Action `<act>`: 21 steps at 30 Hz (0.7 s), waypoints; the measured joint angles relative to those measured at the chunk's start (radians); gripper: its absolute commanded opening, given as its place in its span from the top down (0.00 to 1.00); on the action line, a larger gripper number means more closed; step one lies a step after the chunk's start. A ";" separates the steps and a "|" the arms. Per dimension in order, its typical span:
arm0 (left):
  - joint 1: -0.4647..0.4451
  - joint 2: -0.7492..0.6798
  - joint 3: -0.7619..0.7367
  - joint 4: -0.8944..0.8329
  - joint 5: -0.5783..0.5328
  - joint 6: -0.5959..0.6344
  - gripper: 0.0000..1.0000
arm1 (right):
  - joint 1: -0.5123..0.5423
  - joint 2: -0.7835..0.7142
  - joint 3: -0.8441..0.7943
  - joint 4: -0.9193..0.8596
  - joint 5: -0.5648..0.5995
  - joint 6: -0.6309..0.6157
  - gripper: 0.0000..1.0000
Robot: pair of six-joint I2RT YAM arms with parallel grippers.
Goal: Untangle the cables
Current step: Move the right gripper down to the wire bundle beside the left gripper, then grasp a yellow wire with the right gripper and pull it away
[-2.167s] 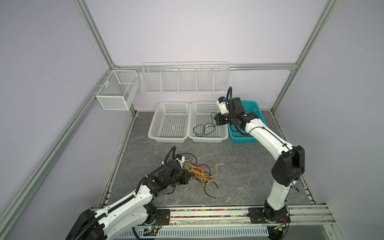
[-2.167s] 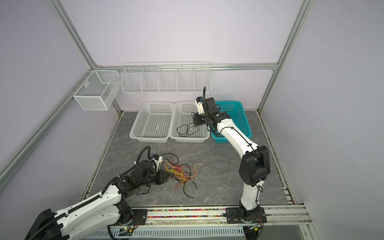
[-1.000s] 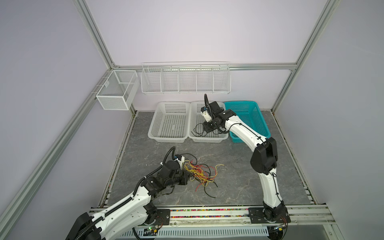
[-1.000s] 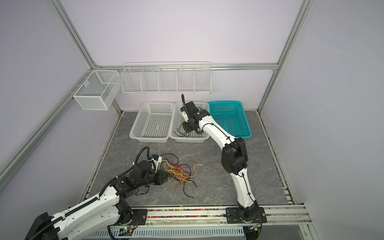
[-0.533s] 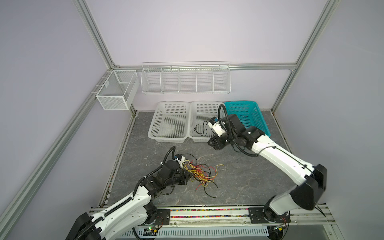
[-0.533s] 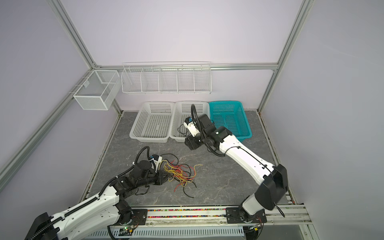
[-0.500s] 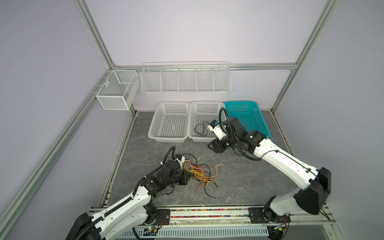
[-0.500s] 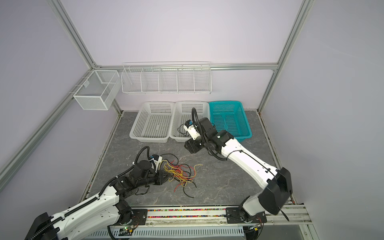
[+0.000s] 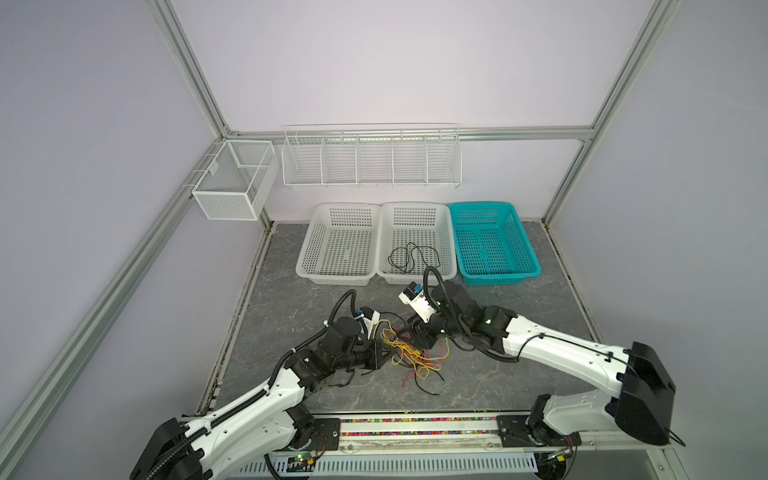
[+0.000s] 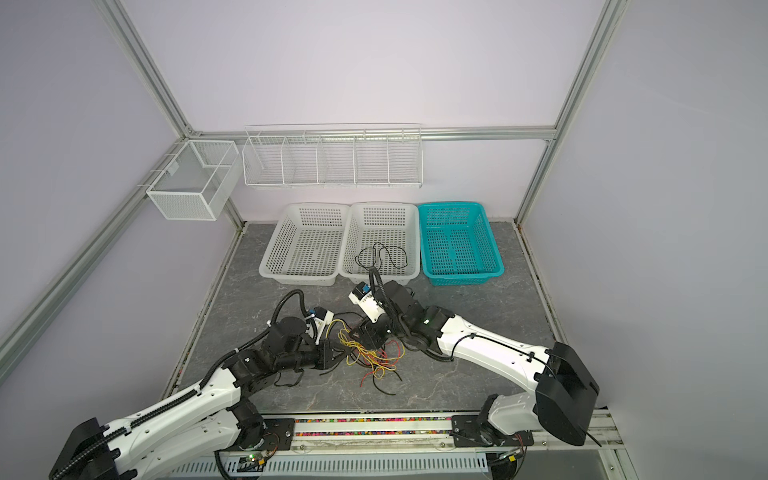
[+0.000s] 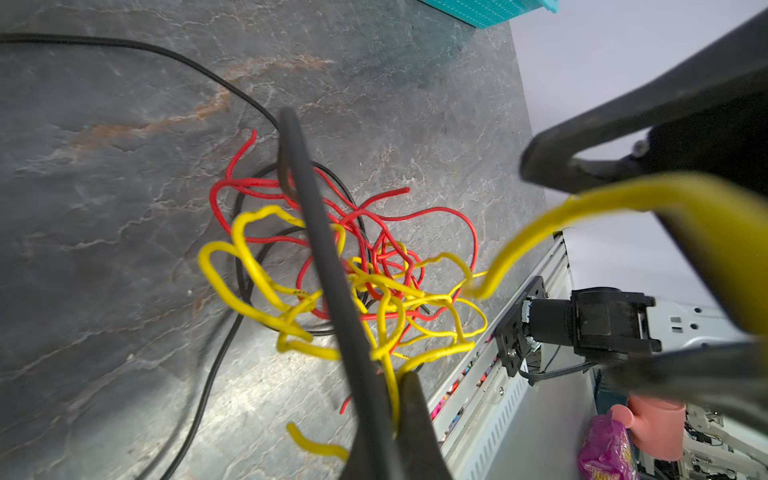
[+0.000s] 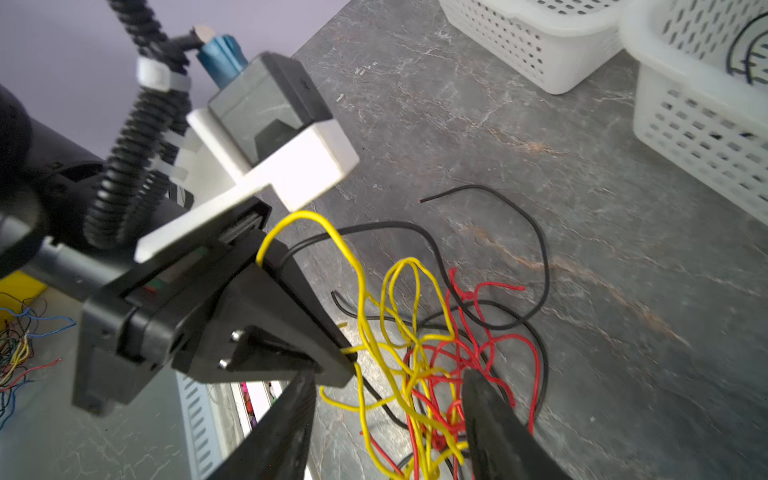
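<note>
The cable tangle (image 9: 411, 355), red, yellow & black wires, is lying on the grey tabletop (image 9: 291, 299) at lower centre of both top views, between the two arms. One black cable (image 9: 411, 257) is sitting apart in the middle white basket (image 9: 415, 206), upper centre.

The left gripper (image 11: 390, 419) is clenching a yellow wire (image 11: 390, 374) at the knot's edge. The right gripper (image 12: 386, 432) is hanging w/ jaws spread, straddling red & yellow strands. It's gripping nothing as far as I can tell, though the tips are running out of frame in the right wrist view.

The wires are looking light, limp, a bit springy. They're holding their kinks, so tugging one is prob. dragging the whole clump along. Best bet imo: taking one strand near a free end, e.g. the red tip (image 12: 519, 286), and drawing it out slowly w/ the left side anchoring.
</note>
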 measured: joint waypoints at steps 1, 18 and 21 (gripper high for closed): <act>-0.002 0.000 0.001 0.000 0.001 0.000 1.00 | 0.007 0.018 0.000 0.008 0.006 0.000 0.42; -0.006 -0.013 0.006 -0.011 0.003 -0.008 1.00 | 0.041 -0.007 -0.016 0.000 0.232 -0.023 0.93; -0.006 -0.019 0.004 0.005 0.005 -0.015 1.00 | 0.026 -0.088 -0.016 -0.034 0.293 -0.022 0.93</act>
